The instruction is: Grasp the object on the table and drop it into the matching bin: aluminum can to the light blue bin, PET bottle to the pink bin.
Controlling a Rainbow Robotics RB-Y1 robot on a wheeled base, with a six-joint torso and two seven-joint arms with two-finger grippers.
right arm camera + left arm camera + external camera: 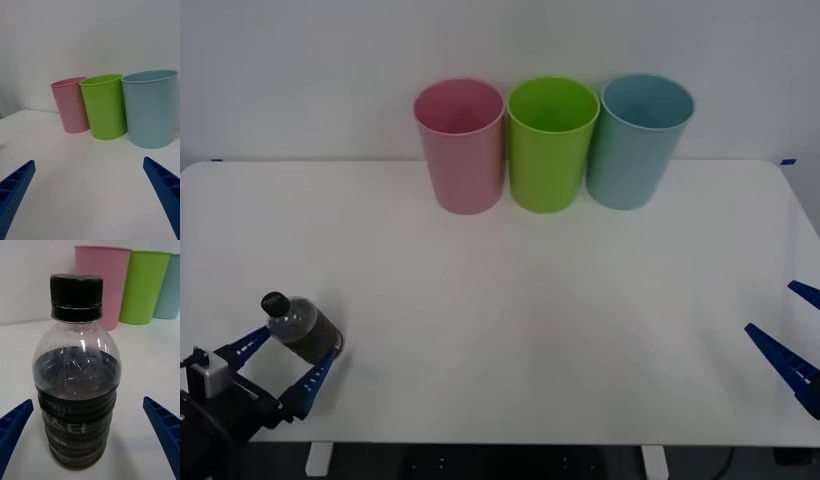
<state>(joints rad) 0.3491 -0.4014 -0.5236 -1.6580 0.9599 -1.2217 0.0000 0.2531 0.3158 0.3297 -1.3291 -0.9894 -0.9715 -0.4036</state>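
1. My left gripper (288,362) sits at the near left corner of the white surface (500,320), spread wide, one blue ribbed finger on each side of the PET bottle (302,328).
2. The bottle stands upright on the surface between those fingers (14,423); in my left wrist view there is a clear gap on both sides, so I am not touching it and hold nothing.
3. The bottle (77,382) is clear plastic, dark inside up to its rounded shoulder, with ribs around the lower body and a black screw cap (76,292) on top.
4. Three tall bins stand in a row at the far edge of the surface, well away from the bottle: the pink bin (461,145) on the left, a lime green bin (551,143) in the middle, the light blue bin (636,140) on the right.
5. The three bins stand upright, mouths up, close against one another.
6. My right gripper (792,330) waits raised at the near right edge of the surface, also spread apart and holding nothing.
7. From my right wrist view, the light blue bin (152,108) is nearest, then the green (105,107), then the pink (71,105).
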